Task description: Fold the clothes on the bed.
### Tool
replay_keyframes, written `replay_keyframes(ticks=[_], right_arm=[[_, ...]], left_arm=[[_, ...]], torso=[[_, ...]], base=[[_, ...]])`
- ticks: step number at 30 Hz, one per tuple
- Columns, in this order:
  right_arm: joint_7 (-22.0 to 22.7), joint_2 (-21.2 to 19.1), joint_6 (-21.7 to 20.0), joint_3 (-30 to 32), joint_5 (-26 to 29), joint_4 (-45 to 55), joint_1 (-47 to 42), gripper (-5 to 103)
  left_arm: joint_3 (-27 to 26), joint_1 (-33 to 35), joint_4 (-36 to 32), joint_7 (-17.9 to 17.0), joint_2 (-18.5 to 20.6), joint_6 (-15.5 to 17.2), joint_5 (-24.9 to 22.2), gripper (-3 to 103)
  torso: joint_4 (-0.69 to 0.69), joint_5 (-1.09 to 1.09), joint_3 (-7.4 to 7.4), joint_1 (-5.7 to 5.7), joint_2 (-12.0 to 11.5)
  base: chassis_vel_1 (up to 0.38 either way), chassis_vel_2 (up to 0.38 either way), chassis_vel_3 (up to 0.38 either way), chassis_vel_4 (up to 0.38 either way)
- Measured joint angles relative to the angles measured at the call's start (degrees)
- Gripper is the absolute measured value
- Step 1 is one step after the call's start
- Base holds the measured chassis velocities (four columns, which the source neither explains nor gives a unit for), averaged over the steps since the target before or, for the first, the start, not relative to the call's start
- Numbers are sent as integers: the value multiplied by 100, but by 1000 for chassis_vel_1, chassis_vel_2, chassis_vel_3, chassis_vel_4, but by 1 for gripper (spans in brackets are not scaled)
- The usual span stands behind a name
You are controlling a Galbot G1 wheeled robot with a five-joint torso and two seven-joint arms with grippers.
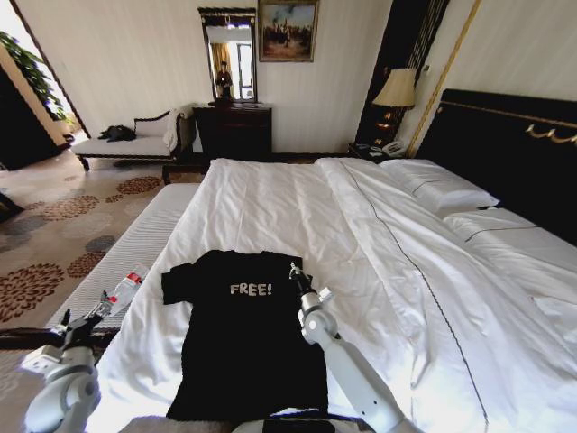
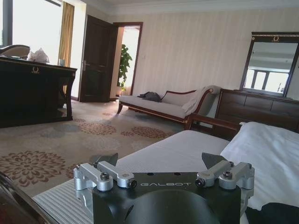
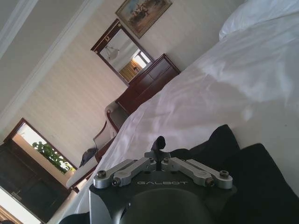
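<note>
The black "FREE!" T-shirt [image 1: 239, 338] lies flat, chest up, near the foot of the white bed [image 1: 379, 234]. The right gripper [image 1: 295, 271] is down at the shirt's sleeve on the robot's right, fingers pressed together, tips at the dark cloth; whether any fabric sits between them can't be told. Over at the bed's left edge the left gripper [image 1: 97, 309] hovers with fingers spread, off the shirt, just beside a clear plastic bottle [image 1: 126, 289] lying on the striped bench.
</note>
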Motion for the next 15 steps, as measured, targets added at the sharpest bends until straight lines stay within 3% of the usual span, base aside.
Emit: replay_keyframes(ticks=[4,8,11,13,15], right_arm=[[-23,50,18,-75,-65,-104,27,0],[-27,105,36,-136,-133,-156,26,7],[-38,140,51,-172,-184,-141,-35,20],[-76,141,71,-182,-201,-109,-67,20],[-176,133,116,-220,-231,7,-143,31]], left_arm=[[0,6,16,2,2,-8,11,100],[-1,5,35,4,22,-11,13,100],[14,-6,46,4,29,-13,17,100],[25,-9,49,5,29,-13,21,100],[39,-14,55,7,29,-13,24,100]], torso=[[0,0,0,0,0],[0,0,0,0,0],[0,0,0,0,0],[0,0,0,0,0],[0,0,0,0,0]], base=[[0,0,0,0],[0,0,0,0],[0,0,0,0],[0,0,0,0],[0,0,0,0]])
